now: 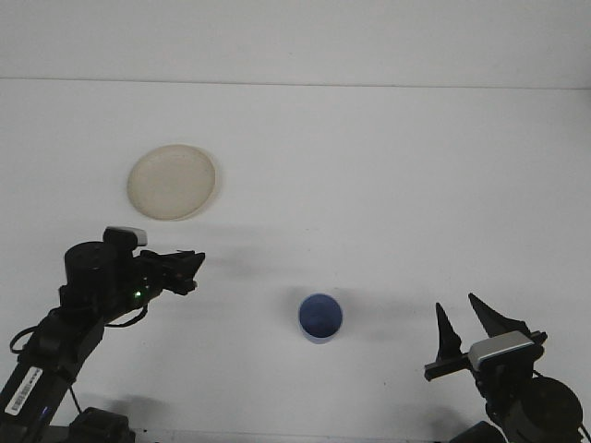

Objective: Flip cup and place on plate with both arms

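— Count from the front view, please: what stands on the worktop?

— One blue cup, upright with its mouth open to the camera, low and a little right of centre. One cream plate, round and shallow, at upper left, well apart from the cup. Nothing lies on the plate.

— And the arms?

— Two, both dark. The left gripper reaches in from the lower left, pointing right toward the middle, below the plate and left of the cup, touching neither. Whether its fingers are spread or pressed together I cannot tell; they read as one dark tip. A green light glows on its wrist. The right gripper sits low at the right edge, its fingers spread wide with white worktop showing between them, holding nothing, clear of the cup.

— Surface and room?

— Plain white worktop, matte, with soft grey shadows beside the cup and under the left arm. It meets a pale wall along a faint line near the top
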Available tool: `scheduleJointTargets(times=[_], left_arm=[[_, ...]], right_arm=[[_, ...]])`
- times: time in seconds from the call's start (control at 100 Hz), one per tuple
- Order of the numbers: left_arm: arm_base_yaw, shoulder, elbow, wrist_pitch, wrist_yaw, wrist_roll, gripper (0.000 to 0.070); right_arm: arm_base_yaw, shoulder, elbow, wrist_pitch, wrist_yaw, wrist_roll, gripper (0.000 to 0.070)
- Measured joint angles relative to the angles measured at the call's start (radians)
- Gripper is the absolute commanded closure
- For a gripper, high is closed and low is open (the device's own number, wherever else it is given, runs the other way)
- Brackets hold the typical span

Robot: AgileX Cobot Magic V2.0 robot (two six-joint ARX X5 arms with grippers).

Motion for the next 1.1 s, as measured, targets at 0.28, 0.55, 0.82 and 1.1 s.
scheduleJointTargets(times=[0.28, 0.55, 0.82, 1.1], left_arm=[[-0.203, 0.164, 0.099, -0.005, 0.002, 0.000, 0.0349], [-0.362, 0.342, 0.249, -0.117, 0.002, 0.039, 0.0314], [-0.483, 0.529, 0.463, -0.288, -0.071, 0.134, 0.0181], [-0.571, 0.645, 0.533, -0.333, -0.108, 0.177, 0.0181]], right_arm=[[0.000, 0.000, -0.002, 0.000, 0.000, -0.007, 0.0342], [0.000, 0.000, -0.002, 0.000, -0.001, -0.007, 0.0342], [0.000, 0.000, -0.002, 0.000, -0.001, -0.007, 0.0342], [0.000, 0.000, -0.002, 0.000, -0.001, -0.007, 0.0342]])
